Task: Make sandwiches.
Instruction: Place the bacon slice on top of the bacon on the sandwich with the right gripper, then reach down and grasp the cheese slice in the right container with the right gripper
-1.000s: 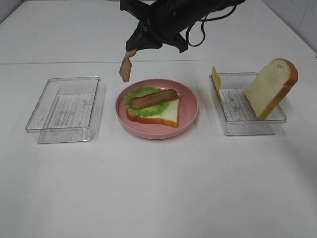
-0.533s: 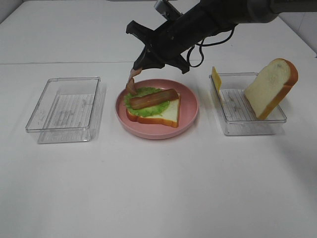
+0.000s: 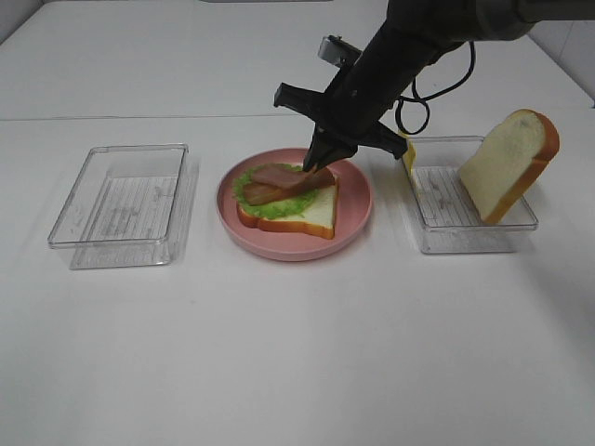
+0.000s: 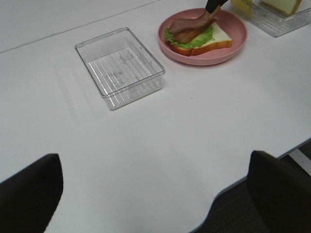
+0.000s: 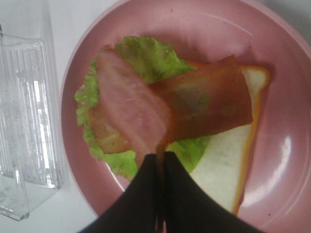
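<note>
Your right pincer (image 3: 317,160), closed on the second brown bacon strip (image 3: 276,174), has lowered it onto the half-built bread-and-lettuce sandwich (image 3: 307,212) on the round pink plate (image 3: 358,190), frame centre; release looks next. Your left pincer (image 4: 155,167) gapes empty.

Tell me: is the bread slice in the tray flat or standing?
Standing, tilted: the bread slice leans on the rim of the tray, rising above it.
</note>
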